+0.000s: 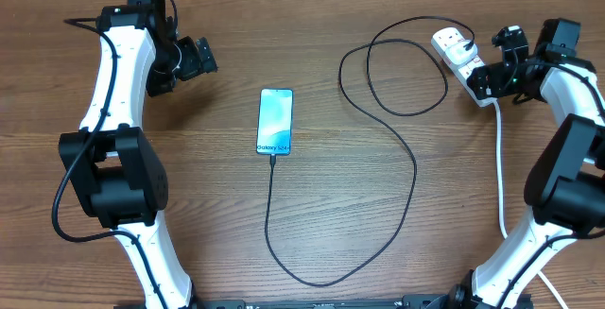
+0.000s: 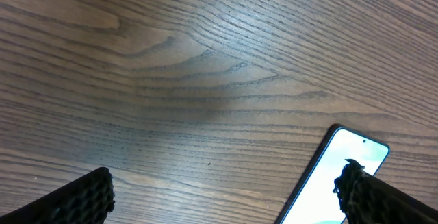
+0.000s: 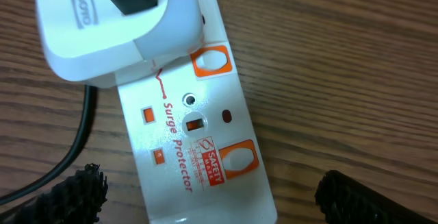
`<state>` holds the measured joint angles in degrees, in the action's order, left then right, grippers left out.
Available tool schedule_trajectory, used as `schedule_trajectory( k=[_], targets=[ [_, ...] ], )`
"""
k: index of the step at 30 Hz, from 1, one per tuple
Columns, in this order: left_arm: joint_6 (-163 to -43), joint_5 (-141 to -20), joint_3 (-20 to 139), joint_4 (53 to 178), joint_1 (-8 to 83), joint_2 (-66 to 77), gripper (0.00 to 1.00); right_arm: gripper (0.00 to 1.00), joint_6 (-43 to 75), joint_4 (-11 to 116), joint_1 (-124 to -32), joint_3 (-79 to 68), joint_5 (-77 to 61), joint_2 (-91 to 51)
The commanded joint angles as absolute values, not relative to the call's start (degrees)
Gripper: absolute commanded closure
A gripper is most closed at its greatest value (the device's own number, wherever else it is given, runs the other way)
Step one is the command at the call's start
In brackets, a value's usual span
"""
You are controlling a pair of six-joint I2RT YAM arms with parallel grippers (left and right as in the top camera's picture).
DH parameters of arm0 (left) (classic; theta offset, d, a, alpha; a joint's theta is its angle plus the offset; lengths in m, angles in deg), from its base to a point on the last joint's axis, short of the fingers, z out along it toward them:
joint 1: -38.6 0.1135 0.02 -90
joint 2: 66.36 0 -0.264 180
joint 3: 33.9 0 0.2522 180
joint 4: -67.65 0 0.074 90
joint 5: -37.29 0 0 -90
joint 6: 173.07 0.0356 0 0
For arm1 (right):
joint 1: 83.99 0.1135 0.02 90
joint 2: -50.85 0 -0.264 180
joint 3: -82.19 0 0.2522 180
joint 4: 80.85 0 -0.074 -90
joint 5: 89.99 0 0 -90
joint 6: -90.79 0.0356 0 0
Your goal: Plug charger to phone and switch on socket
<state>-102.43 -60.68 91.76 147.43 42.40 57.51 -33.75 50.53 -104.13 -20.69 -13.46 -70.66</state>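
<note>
The phone point(image 1: 275, 121) lies flat mid-table with a light blue screen; its corner shows in the left wrist view point(image 2: 335, 176). The charger, a thin black cable point(image 1: 413, 172), loops from a white adapter point(image 1: 452, 38) in the socket down and round to the phone's near end, where its tip sits at the port. The socket point(image 1: 465, 61) is a white power strip at the far right. My right gripper point(image 1: 499, 73) is open right above it; in the right wrist view point(image 3: 205, 193) the fingers straddle the strip point(image 3: 198, 128). My left gripper point(image 1: 200, 57) is open and empty, left of the phone.
The strip's thick white cord point(image 1: 500, 177) runs down the right side toward the right arm's base. The strip carries orange-framed switches point(image 3: 239, 159) and an orange outlet mark point(image 3: 148, 114). The black cable passes at the left of the right wrist view point(image 3: 75, 138).
</note>
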Motion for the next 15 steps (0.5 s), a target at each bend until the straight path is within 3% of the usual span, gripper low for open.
schedule_trajectory(
  k=[1, 5, 15],
  targets=[
    [-102.38, -61.11, 92.19, 147.38, 42.35, 57.1, 0.0, 0.0, -34.23, 51.34, -103.89, -19.91, -15.08, -74.2],
    [-102.38, -61.11, 92.19, 147.38, 42.35, 57.1, 0.0, 0.0, -34.21, 51.76, -103.89, -19.91, -15.08, -74.55],
    [-102.38, -61.11, 92.19, 147.38, 42.35, 57.1, 0.0, 0.18, -34.17, 48.63, -103.89, -19.91, -13.46, -74.55]
  ],
)
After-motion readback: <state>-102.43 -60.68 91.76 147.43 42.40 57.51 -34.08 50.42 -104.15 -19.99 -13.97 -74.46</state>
